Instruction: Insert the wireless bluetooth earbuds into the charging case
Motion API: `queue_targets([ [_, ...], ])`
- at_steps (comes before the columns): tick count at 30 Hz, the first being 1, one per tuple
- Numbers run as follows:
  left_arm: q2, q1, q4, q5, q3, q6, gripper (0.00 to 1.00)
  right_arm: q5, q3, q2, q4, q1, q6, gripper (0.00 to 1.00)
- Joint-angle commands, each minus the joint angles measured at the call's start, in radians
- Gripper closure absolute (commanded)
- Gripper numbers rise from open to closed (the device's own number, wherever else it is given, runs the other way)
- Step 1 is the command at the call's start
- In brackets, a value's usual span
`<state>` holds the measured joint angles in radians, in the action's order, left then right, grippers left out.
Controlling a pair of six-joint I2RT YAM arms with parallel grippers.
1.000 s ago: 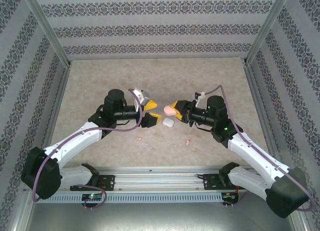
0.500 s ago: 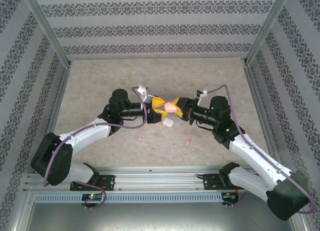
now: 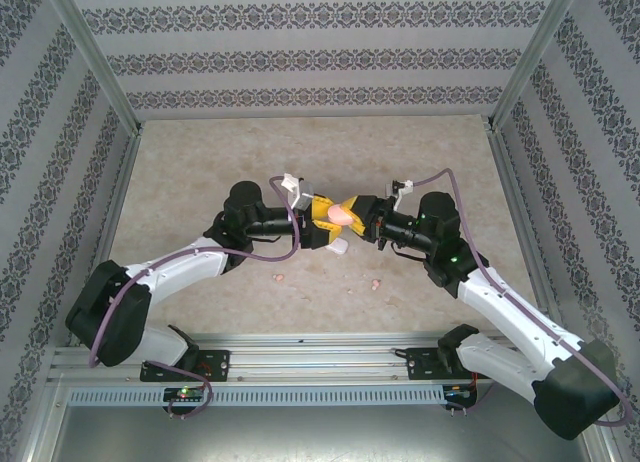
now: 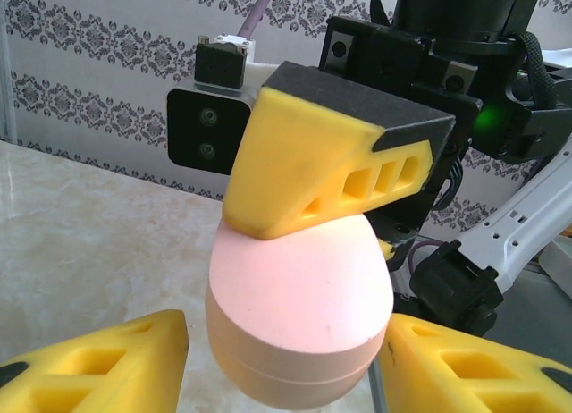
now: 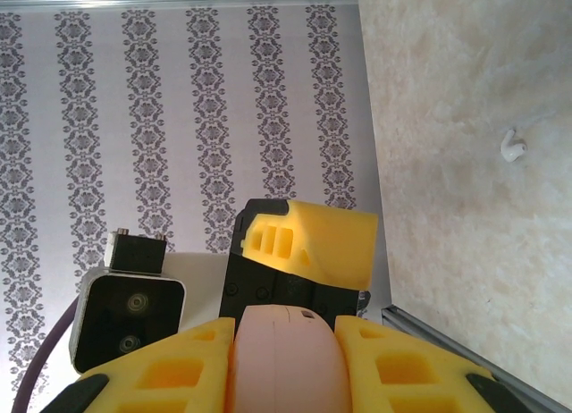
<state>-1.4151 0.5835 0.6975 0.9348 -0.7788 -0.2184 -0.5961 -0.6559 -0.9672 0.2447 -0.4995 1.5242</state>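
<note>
A pink egg-shaped charging case (image 3: 340, 213) hangs above the table, lid closed, with my right gripper (image 3: 349, 215) shut on it. The right wrist view has the case (image 5: 286, 364) pressed between both yellow fingers of that gripper (image 5: 286, 377). My left gripper (image 3: 324, 225) meets it from the left. In the left wrist view the case (image 4: 299, 297) sits between its open jaws (image 4: 286, 368); a gap remains at the left finger (image 4: 98, 364). Two small pink earbuds (image 3: 279, 278) (image 3: 375, 281) lie on the table nearer the arm bases. A whitish earbud (image 5: 512, 146) lies on the marble.
A white case (image 3: 338, 248) lies on the table just below the two grippers. Patterned walls with metal posts (image 3: 100, 72) enclose the marble table (image 3: 300, 152) on three sides. A metal rail (image 3: 320, 357) runs along the near edge.
My left arm has reached right until its jaws straddle the pink case, and they have narrowed. The right gripper has kept hold of the case, shifting slightly.
</note>
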Motion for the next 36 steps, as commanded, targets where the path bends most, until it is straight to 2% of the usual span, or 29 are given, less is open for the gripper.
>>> queue_targets([
  [1,-0.017,0.013,0.093,0.016,-0.035,-0.033,0.46,-0.014,-0.024,-0.007,0.044,-0.016,0.009,0.76],
  [7,-0.023,0.014,0.111,0.02,-0.038,-0.048,0.46,-0.009,-0.022,-0.014,0.051,-0.021,0.008,0.76],
  [16,-0.025,0.013,0.078,0.033,-0.041,-0.031,0.67,-0.008,-0.033,-0.025,0.058,-0.025,0.006,0.74],
  [17,-0.022,0.013,0.064,0.036,-0.043,-0.02,0.69,-0.008,-0.033,-0.025,0.059,-0.025,0.0,0.71],
  [19,-0.01,0.013,0.028,0.039,-0.046,-0.001,0.74,-0.009,-0.037,-0.021,0.054,-0.024,-0.032,0.58],
  [22,0.015,0.01,-0.079,0.048,-0.06,0.032,0.79,-0.037,-0.076,-0.004,-0.016,-0.004,-0.159,0.43],
  [26,0.057,-0.008,-0.212,0.084,-0.073,0.06,0.81,-0.109,-0.158,0.036,-0.179,0.074,-0.372,0.33],
  [30,0.111,-0.035,-0.315,0.13,-0.081,0.07,0.83,-0.127,-0.312,0.068,-0.45,0.118,-0.718,0.3],
  [33,0.15,-0.049,-0.449,0.163,-0.104,0.126,0.83,-0.092,-0.404,0.074,-0.602,0.081,-0.989,0.3],
  [36,0.174,-0.056,-0.598,0.185,-0.143,0.199,0.83,-0.021,-0.444,0.072,-0.679,0.02,-1.167,0.3],
])
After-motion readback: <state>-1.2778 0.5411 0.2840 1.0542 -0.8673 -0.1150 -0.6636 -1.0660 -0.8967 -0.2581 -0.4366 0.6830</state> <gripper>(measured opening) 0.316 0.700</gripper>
